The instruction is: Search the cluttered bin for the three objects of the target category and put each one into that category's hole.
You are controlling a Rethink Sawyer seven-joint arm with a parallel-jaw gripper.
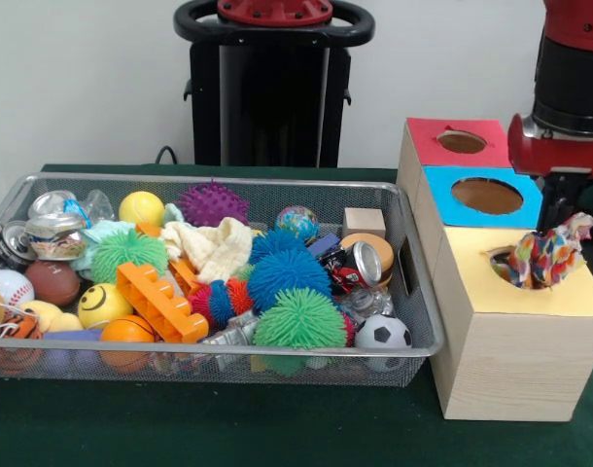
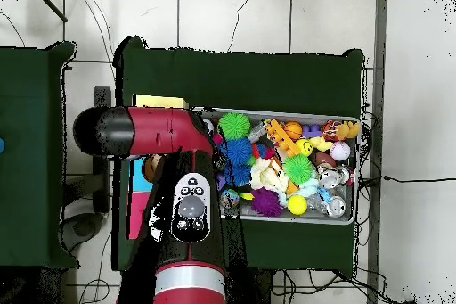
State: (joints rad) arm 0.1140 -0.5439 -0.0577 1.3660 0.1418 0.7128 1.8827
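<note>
A spotted cloth piece [image 1: 542, 257], white with coloured spots, sticks up out of the yellow-surrounded hole [image 1: 498, 259] on the pale wooden box [image 1: 505, 355], part inside and part above the rim. My gripper [image 1: 561, 214] hangs just above and behind the cloth, dark and partly hidden. In the overhead view the arm [image 2: 178, 184] covers the boxes; only parts of the yellow, blue and red surrounds show. The wire mesh bin [image 1: 418, 292] [image 2: 354, 176] is full of toys. I see no other spotted cloth in it.
The blue-surrounded hole [image 1: 487, 196] and the red-surrounded hole [image 1: 461, 142] lie behind the yellow one. In the bin lie a cream cloth [image 1: 215, 249], a mint-green cloth [image 1: 106, 233], spiky balls [image 1: 289, 276], an orange brick [image 1: 160, 302] and a small soccer ball [image 1: 382, 334].
</note>
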